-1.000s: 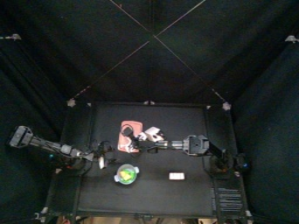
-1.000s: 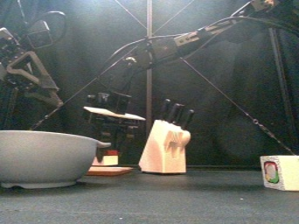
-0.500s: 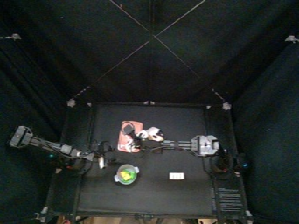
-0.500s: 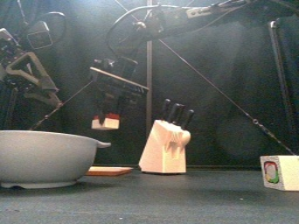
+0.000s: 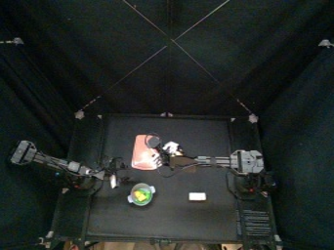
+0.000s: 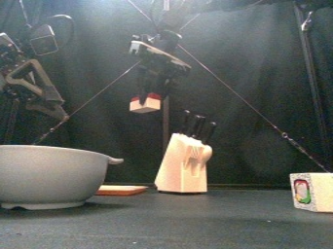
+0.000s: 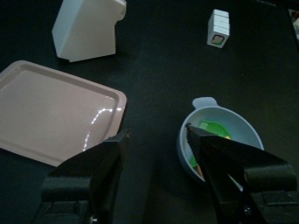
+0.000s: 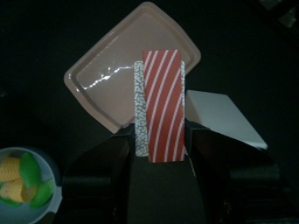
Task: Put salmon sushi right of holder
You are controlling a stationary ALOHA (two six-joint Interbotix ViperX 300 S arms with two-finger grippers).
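My right gripper (image 6: 147, 94) is shut on the salmon sushi (image 6: 147, 101), a small white lump with a red-orange striped top (image 8: 162, 101). It holds the sushi high in the air, above and a little left of the white knife holder (image 6: 182, 162). In the right wrist view the sushi hangs over the edge of the pink tray (image 8: 126, 63) with the holder (image 8: 229, 115) beside it. In the top view the right gripper (image 5: 169, 156) is between the tray (image 5: 143, 154) and the holder (image 5: 170, 146). My left gripper (image 7: 166, 171) is open and empty, at the table's left (image 5: 94, 179).
A grey bowl (image 6: 46, 175) with yellow and green food (image 5: 141, 195) stands front left. A small white block (image 6: 310, 190) stands at the front right (image 5: 197, 196). The left wrist view shows the bowl (image 7: 228, 140), tray (image 7: 52, 122) and holder (image 7: 87, 31).
My right gripper has lifted the sushi from the pink tray, risen well above the holder and shifted right. The left arm has not moved.
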